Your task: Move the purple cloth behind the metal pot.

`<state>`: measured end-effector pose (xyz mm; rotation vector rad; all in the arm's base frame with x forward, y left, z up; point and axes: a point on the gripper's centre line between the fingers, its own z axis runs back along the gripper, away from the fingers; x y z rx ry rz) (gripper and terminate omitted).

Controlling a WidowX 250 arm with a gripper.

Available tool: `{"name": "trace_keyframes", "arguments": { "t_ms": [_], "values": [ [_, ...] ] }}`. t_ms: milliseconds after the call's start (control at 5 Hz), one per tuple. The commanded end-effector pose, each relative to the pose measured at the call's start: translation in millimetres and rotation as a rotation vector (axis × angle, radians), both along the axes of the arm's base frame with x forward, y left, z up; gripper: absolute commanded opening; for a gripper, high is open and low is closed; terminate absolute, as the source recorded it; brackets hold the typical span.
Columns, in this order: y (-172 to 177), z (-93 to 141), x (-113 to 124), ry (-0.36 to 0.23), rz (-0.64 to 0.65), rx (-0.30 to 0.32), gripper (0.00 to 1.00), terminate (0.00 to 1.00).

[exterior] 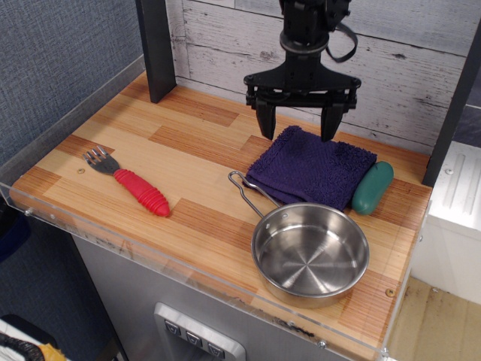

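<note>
"What did the arm look like from where you stood?"

"All matte black. The gripper (298,119) had a wide flat crossbar with two stubby, tapering fingers (267,120). Above it sat a chunky cylindrical wrist (304,37), with a black cable (347,43) looping off one side."

The purple cloth (314,167) is fuzzy terry, matt. The metal pot (310,253) is shiny, smooth steel. The bench (180,143) is striped wood with a smooth finish. The tool (297,125) looks like matt black plastic.
</note>
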<state>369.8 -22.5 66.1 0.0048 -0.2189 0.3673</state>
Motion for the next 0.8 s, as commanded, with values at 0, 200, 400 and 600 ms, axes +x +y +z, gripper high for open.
{"name": "trace_keyframes", "arguments": {
  "t_ms": [0, 200, 400, 600],
  "values": [
    [1.5, 72.1, -14.3, -0.185, 0.006, 0.02, 1.0, 0.0],
    [1.5, 72.1, -14.3, -0.185, 0.006, 0.02, 1.0, 0.0],
    [1.5, 72.1, -14.3, -0.185, 0.006, 0.02, 1.0, 0.0],
    [1.5, 72.1, -14.3, -0.185, 0.006, 0.02, 1.0, 1.0]
  ]
}}
